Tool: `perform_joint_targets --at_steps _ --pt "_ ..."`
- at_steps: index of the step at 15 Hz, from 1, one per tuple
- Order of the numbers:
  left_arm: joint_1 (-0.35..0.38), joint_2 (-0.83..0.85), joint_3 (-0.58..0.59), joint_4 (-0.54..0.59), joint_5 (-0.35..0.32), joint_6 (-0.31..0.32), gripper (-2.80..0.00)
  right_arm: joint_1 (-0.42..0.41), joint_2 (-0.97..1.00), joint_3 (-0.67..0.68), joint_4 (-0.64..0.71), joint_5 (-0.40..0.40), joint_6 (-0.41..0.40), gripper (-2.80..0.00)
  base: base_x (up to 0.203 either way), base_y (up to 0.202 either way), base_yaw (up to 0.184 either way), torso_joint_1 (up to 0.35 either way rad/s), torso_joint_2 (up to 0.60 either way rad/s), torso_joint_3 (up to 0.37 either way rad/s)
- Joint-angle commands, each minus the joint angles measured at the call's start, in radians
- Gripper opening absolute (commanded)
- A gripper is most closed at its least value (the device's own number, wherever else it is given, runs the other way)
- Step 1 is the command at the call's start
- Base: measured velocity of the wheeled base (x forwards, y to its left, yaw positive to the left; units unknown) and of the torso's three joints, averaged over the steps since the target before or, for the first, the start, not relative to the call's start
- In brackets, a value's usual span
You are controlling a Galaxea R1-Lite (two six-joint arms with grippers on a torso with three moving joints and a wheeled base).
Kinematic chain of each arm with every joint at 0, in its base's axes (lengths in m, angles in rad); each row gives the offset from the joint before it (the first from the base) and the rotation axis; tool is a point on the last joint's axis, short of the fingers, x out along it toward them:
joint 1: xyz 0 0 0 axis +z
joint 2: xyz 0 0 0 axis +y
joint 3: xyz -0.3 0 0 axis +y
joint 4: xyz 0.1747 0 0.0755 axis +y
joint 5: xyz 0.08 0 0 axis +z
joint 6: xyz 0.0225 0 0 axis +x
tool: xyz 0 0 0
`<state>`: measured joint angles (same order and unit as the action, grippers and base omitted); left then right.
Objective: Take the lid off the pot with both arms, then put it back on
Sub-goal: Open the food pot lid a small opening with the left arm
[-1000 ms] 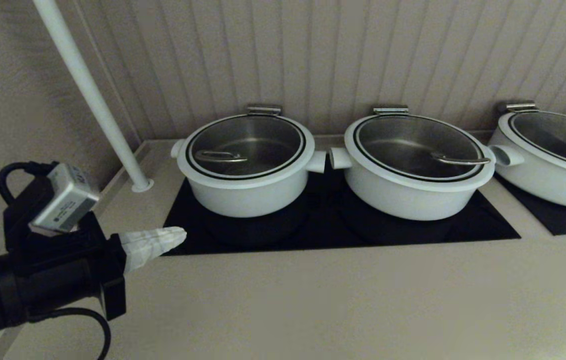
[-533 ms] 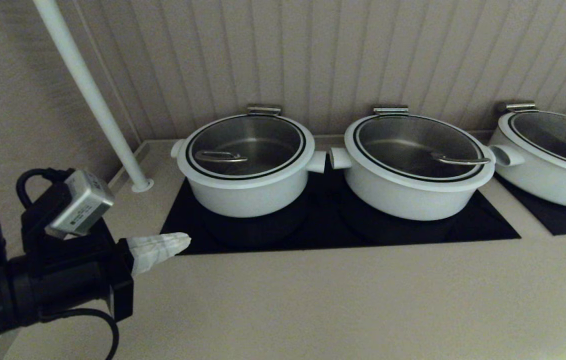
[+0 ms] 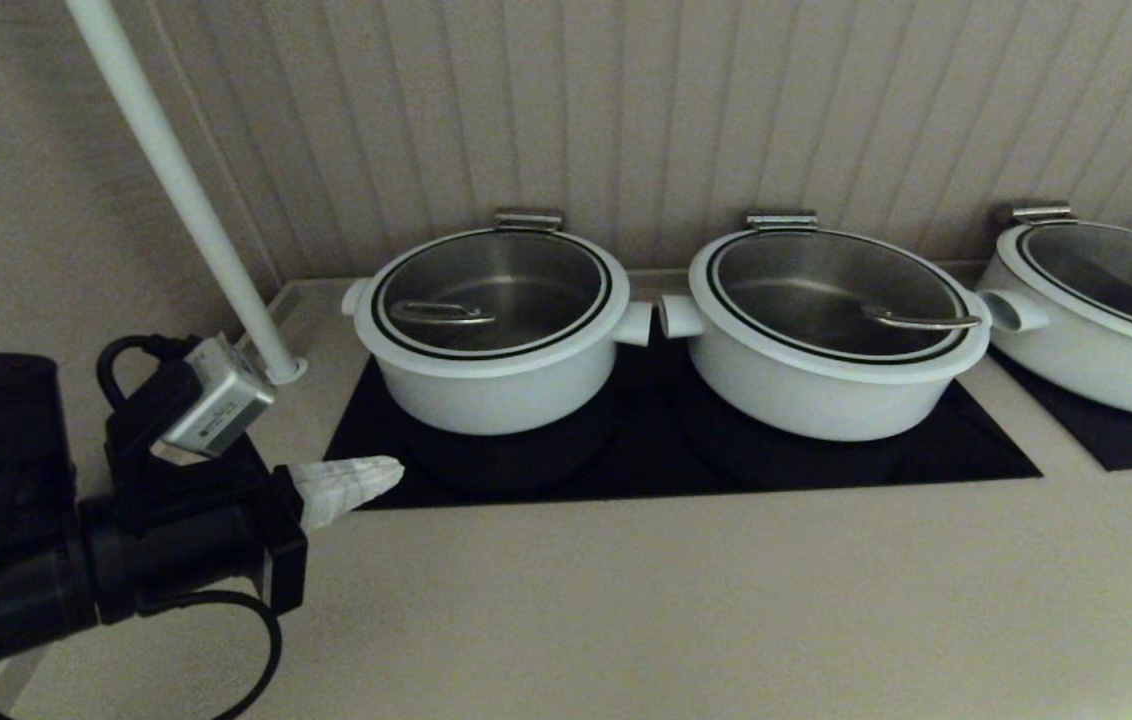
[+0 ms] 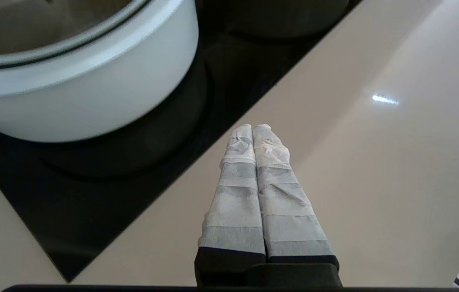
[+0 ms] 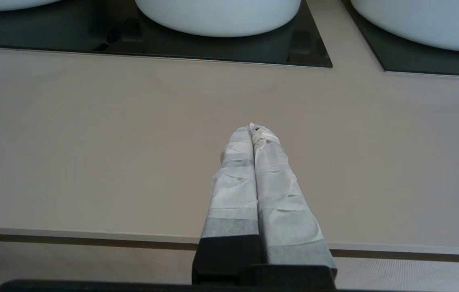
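From the head camera, the pot [image 3: 498,340] sits at about 11 o'clock on the table [image 3: 726,600], the lid [image 3: 491,290] seated on it. The left gripper [image 3: 366,478] hovers near 8 o'clock, short of the pot: I judge this the approach, and the fingers must part next.

In the left wrist view, the fingers [image 4: 237,178] are pressed together, holding nothing.

In the right wrist view, the right gripper [image 5: 254,132] hangs over bare table, fingers likewise closed and empty.

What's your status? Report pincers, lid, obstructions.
Left pincer shut, empty, short of the small deep white pot. Right pincer shut, low over the beige counter. Round glass lid seated. Path clear.
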<state>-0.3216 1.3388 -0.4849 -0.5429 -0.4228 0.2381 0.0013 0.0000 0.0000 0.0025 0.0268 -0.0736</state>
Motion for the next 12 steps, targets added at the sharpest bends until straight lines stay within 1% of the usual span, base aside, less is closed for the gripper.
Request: perform_joint_targets --at_steps 1,3,6,7,12 --pt "0.001 0.029 0.0 -0.008 -0.002 0.0 -2.8 0.0 0.002 0.0 0.001 0.001 0.0 -2.8 0.0 0.0 0.0 0.0 0.0 0.0" --pt "0.001 0.06 0.001 -0.051 0.0 -0.004 -2.8 0.0 0.002 0.0 0.001 0.001 -0.002 -2.8 0.0 0.0 0.0 0.0 0.0 0.0" --pt "0.001 0.14 -0.019 -0.18 0.009 -0.006 -2.8 0.0 0.002 0.0 0.0 0.001 0.001 -2.8 0.0 0.0 0.0 0.0 0.0 0.0" --pt "0.0 0.163 -0.04 -0.199 0.012 -0.004 -2.8 0.0 0.002 0.0 0.001 0.001 0.001 -2.8 0.0 0.0 0.0 0.0 0.0 0.0" --pt "0.001 0.239 -0.134 -0.205 0.017 -0.005 -2.8 0.0 0.002 0.0 0.001 0.001 0.0 -2.8 0.0 0.0 0.0 0.0 0.0 0.0"
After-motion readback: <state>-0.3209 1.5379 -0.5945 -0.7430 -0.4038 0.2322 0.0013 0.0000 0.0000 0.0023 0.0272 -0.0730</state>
